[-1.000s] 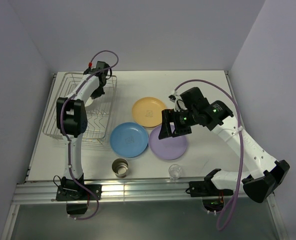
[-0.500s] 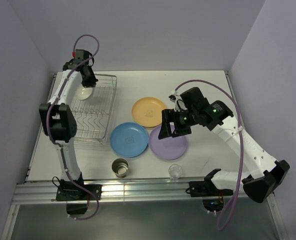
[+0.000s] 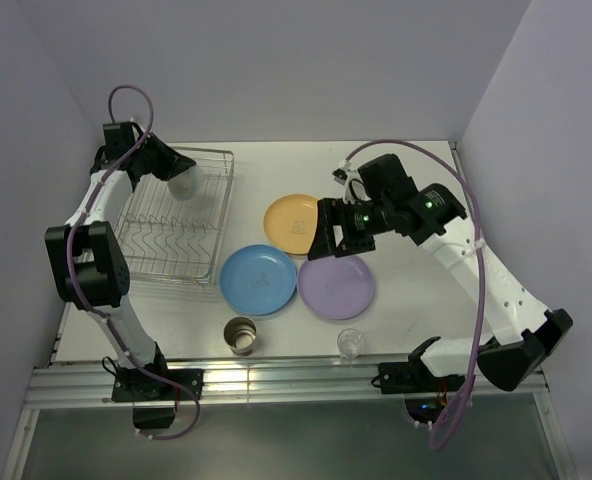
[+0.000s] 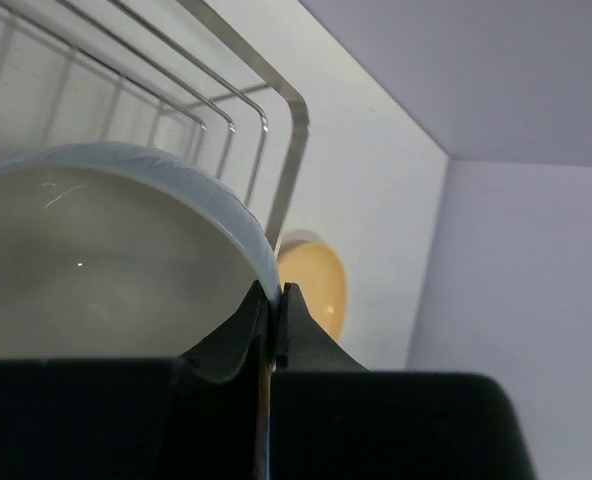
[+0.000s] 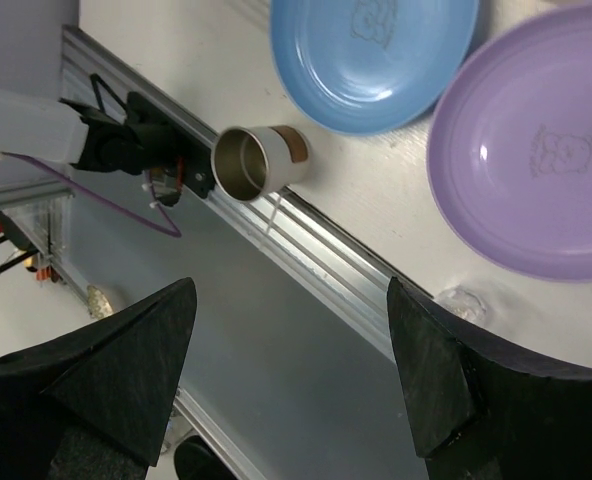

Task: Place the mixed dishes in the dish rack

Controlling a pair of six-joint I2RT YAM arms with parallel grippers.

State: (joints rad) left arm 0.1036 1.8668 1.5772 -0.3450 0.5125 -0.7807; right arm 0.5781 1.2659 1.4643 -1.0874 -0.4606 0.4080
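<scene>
The left end effector (image 4: 274, 300) pinches the round white bowl (image 4: 106, 250) by its rim over the far end of the silver wire dish rack (image 3: 191, 250). I reckon that thin grip could slip. The right end effector (image 5: 289, 300) gapes wide, empty.

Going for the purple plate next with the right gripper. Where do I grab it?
Pinch the rim at its right edge, coming down from the right. The purple plate lies flat, so only its raised rim offers a hold. The blue plate crowds its left, and the glass its near side. The right gripper is open.
</scene>
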